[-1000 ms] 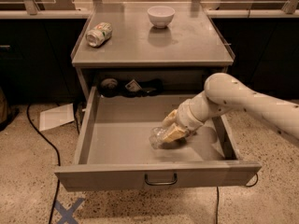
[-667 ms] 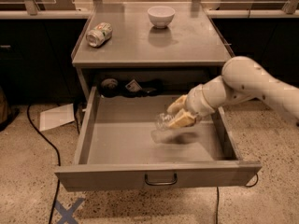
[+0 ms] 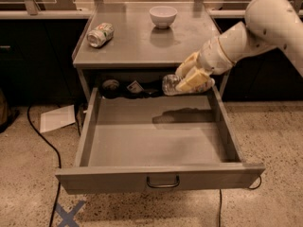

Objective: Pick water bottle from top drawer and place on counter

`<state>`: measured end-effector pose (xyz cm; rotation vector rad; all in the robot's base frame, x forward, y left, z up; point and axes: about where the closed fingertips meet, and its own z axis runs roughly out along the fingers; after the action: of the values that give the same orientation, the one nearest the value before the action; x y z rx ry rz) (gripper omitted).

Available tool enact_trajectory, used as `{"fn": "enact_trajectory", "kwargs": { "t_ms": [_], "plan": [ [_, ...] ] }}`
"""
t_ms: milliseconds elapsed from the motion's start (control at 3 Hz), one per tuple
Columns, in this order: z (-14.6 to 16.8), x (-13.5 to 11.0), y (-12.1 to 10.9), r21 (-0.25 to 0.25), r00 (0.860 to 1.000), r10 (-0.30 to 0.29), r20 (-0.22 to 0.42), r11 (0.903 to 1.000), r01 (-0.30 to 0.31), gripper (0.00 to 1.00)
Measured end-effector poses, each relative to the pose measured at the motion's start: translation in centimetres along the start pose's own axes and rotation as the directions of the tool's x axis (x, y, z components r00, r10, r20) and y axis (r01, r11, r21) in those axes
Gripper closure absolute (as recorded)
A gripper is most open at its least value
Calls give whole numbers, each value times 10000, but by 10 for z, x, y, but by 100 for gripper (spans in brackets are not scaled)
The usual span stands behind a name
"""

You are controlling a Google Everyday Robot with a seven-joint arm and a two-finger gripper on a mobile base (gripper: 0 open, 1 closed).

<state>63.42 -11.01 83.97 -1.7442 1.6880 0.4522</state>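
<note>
The big white arm (image 3: 265, 22) comes in from the upper right of the frame. Its end effector (image 3: 184, 78) sits at the middle right, just in front of the tabletop's front edge. Its tan fingers (image 3: 195, 81) are clenched around the water bottle (image 3: 170, 84). The bottle lies on its side in the air, above the back right corner of the top drawer (image 3: 151, 145). It does not touch the drawer floor. A dark shadow (image 3: 182, 116) lies on that floor right under it.

The drawer is pulled wide open toward the bottom of the frame. Its little loop handle (image 3: 163, 182) hangs on the front panel. Some dark stuff (image 3: 128, 88) sits far back in the drawer, on the left.

On the tabletop (image 3: 142, 46), a dented green and white can (image 3: 100, 34) lies on its side at the upper left. A white bowl (image 3: 163, 16) stands near the back, in the middle.

A sheet of paper (image 3: 57, 118) lies on the speckled floor at the left. A blue tape cross (image 3: 68, 214) is stuck on the floor at the lower left.
</note>
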Motion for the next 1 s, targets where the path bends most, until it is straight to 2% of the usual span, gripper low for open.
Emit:
{"fn": "enact_trajectory", "kwargs": {
  "t_ms": [333, 667, 1000],
  "plan": [
    [-7, -28, -60, -594, 9967, -751, -293, 9955, 733, 100],
    [-27, -41, -79, 36, 9946, -1005, -243, 9949, 1006, 100],
    [-26, -41, -79, 39, 9946, -1006, -239, 9949, 1008, 100]
  ]
}}
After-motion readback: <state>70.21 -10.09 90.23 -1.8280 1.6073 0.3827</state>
